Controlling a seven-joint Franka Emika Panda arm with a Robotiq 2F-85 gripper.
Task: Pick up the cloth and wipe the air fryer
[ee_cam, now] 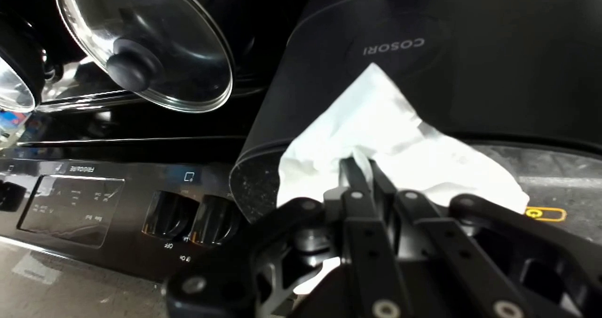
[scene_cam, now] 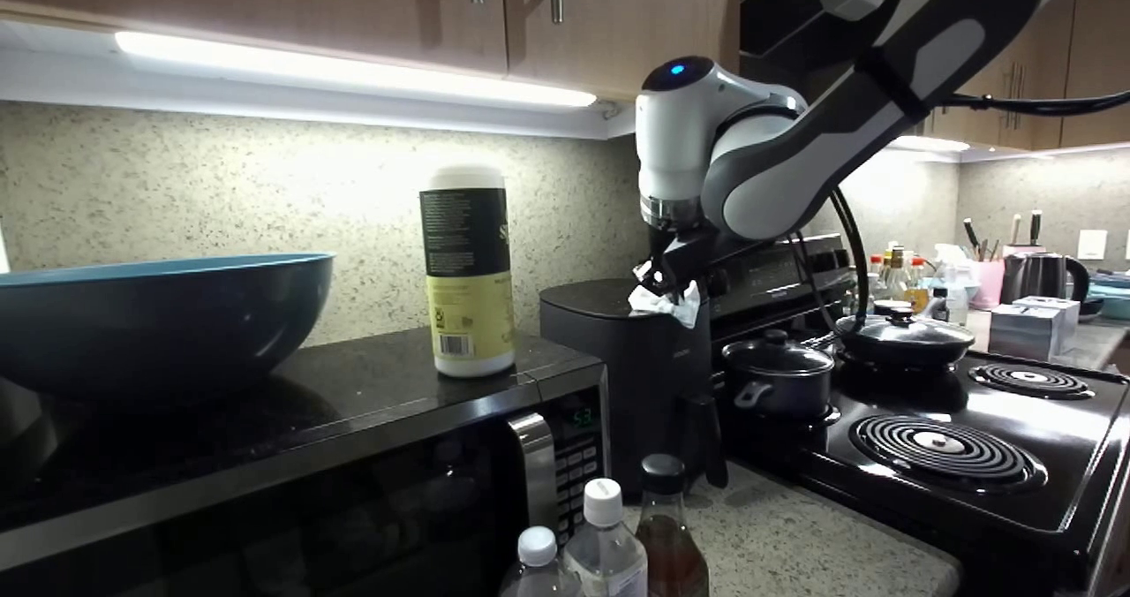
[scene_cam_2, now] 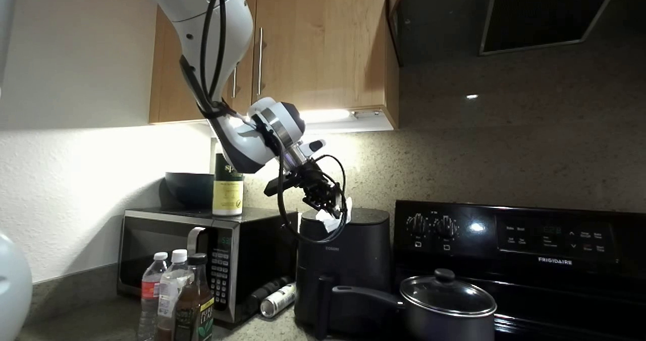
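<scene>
The cloth is white and thin, and shows in both exterior views (scene_cam: 664, 304) (scene_cam_2: 328, 222) and in the wrist view (ee_cam: 390, 115). My gripper (ee_cam: 361, 167) is shut on a fold of it; it also shows in both exterior views (scene_cam: 675, 291) (scene_cam_2: 337, 211). The black air fryer (scene_cam: 631, 376) stands between microwave and stove, also in the other views (scene_cam_2: 348, 260) (ee_cam: 498, 73). The cloth hangs over the front top edge of the air fryer, with one corner down its front face above the COSORI lettering. The wrist view does not settle whether the fingertips touch the lid.
A lidded pot (scene_cam: 777, 376) sits on the stove (scene_cam: 953, 420) beside the air fryer, its handle (scene_cam_2: 366, 294) crossing the fryer's front. The microwave (scene_cam_2: 186, 250) stands on the opposite side, bearing a wipes canister (scene_cam: 468, 288) and a bowl (scene_cam: 168, 332). Bottles (scene_cam_2: 194, 300) stand in front.
</scene>
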